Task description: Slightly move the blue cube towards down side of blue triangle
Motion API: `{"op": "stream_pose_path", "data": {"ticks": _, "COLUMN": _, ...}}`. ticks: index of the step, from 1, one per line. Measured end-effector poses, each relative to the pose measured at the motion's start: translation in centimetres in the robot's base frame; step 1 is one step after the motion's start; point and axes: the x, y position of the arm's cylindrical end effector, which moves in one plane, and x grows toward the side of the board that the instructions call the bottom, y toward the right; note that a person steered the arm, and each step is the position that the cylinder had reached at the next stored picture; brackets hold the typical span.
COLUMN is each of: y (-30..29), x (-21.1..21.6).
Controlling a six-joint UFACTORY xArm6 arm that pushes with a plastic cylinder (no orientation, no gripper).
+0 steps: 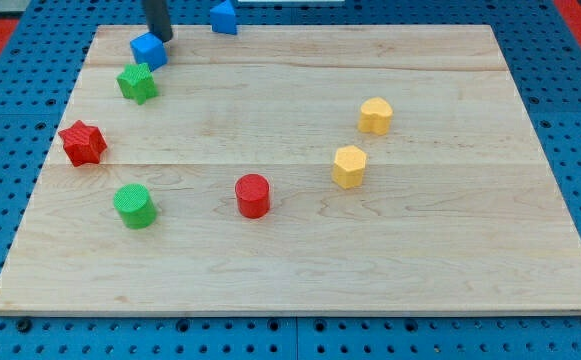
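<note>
The blue cube (148, 50) sits near the board's top left corner. The blue triangle (224, 17) lies at the board's top edge, to the right of the cube and a little higher. My tip (160, 38) is at the cube's upper right corner, touching or almost touching it, between the cube and the triangle.
A green star (137, 83) lies just below the blue cube. A red star (82, 143) is at the left edge. A green cylinder (133, 206) and a red cylinder (253, 195) lie lower. Two yellow blocks (375, 116) (349, 166) sit right of centre on the wooden board (420, 260).
</note>
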Motion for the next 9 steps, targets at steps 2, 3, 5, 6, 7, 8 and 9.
{"op": "stream_pose_path", "data": {"ticks": 2, "y": -4.7, "x": 0.2}}
{"op": "stream_pose_path", "data": {"ticks": 3, "y": -5.0, "x": 0.6}}
{"op": "stream_pose_path", "data": {"ticks": 5, "y": -4.3, "x": 0.6}}
{"op": "stream_pose_path", "data": {"ticks": 6, "y": -5.2, "x": 1.0}}
{"op": "stream_pose_path", "data": {"ticks": 7, "y": -4.2, "x": 2.8}}
{"op": "stream_pose_path", "data": {"ticks": 8, "y": -1.5, "x": 2.9}}
{"op": "stream_pose_path", "data": {"ticks": 9, "y": 1.4, "x": 2.9}}
